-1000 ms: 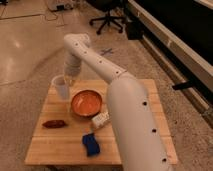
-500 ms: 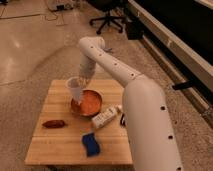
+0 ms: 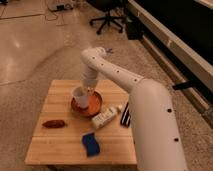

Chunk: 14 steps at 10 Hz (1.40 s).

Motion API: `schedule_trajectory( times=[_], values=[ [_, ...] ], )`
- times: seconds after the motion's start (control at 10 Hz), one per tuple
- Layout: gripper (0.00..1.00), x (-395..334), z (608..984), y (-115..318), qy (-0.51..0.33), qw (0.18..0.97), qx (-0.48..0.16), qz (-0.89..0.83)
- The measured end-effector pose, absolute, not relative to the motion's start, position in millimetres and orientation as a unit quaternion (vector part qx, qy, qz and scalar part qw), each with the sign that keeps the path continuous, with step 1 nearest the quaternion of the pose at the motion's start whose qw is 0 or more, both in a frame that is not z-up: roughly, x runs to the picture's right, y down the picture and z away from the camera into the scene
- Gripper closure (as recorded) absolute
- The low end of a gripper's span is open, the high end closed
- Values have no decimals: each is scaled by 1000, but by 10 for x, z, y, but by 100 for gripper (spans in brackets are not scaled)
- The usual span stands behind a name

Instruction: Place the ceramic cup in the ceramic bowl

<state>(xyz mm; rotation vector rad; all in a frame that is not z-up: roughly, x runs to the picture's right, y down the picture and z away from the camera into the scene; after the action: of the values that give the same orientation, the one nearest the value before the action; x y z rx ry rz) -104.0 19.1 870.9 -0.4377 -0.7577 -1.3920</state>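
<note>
The ceramic cup (image 3: 80, 96) is small, white and round. It is at the left part of the ceramic bowl (image 3: 92, 106), a wide orange-brown dish near the middle of the wooden table (image 3: 60, 145). My gripper (image 3: 86, 90) comes down from the white arm and is opening to release the cup at its right rim. I cannot tell whether the cup rests in the bowl or hangs just above it.
A white bottle-like box (image 3: 106, 118) lies right of the bowl, with a dark object (image 3: 125, 115) beside it. A brown oblong item (image 3: 53, 123) lies at the left and a blue sponge (image 3: 91, 144) at the front. An office chair (image 3: 107, 17) stands far behind.
My arm has carried the cup rightward from the table's left side to the bowl and lowered it at the bowl's left part.
</note>
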Motion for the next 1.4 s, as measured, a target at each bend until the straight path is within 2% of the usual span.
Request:
schedule_trajectory(
  times=[0.3,0.5,0.6,1.4],
  values=[
    [40,-900,8895,160,-307,706,-197,-607],
    [24,-835,8931,160,-296,715,-201,-601],
    [20,-775,8917,140,-291,722,-203,-594],
    [20,-648,8346,-103,-319,733,-176,-575]
  ],
)
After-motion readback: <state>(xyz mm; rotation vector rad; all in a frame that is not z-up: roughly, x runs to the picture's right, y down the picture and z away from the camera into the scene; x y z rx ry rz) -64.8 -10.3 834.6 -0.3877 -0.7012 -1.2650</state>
